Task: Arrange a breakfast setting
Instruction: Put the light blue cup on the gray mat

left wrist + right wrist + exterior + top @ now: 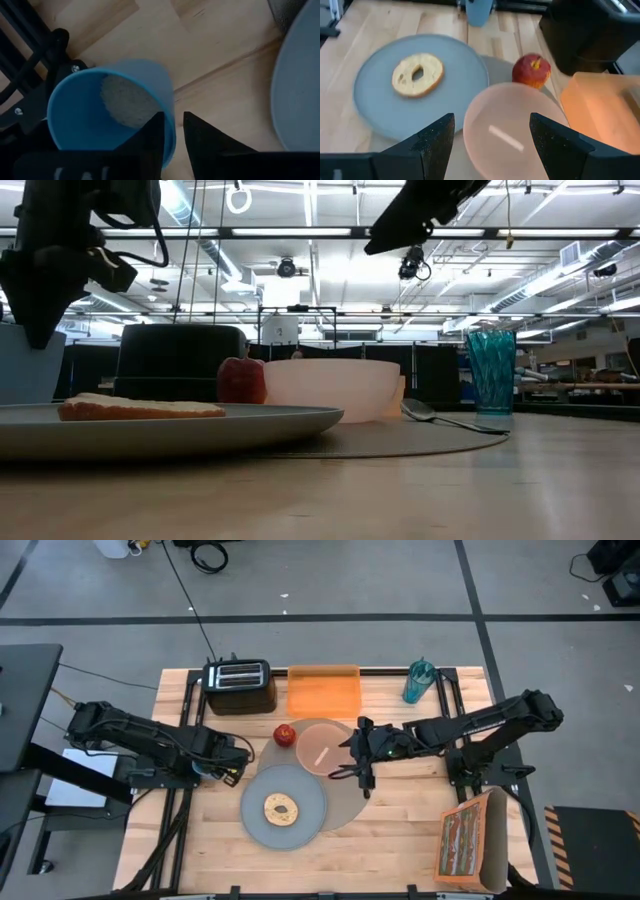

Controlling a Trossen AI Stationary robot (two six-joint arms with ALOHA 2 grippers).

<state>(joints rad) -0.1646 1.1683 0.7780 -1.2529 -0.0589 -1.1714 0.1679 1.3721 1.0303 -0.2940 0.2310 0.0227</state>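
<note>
Your left gripper (172, 137) jaws slightly apart around the small blue cup (112, 112) rim, one finger inside, cup on the surface beside the plate (300, 85), your right gripper (490, 132) jaws apart over the pink bowl (512, 127), apple (531, 70) just beyond.

One bagel (281, 808), one apple (285, 734) — one bowl (324, 746).

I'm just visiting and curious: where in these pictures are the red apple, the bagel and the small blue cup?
Red round apple (285, 734): high view, its top.
Pale ring-shaped bagel (417, 74): right wrist view, its crust.
Small blue plastic cup (110, 112): left wrist view, its inside.
</note>
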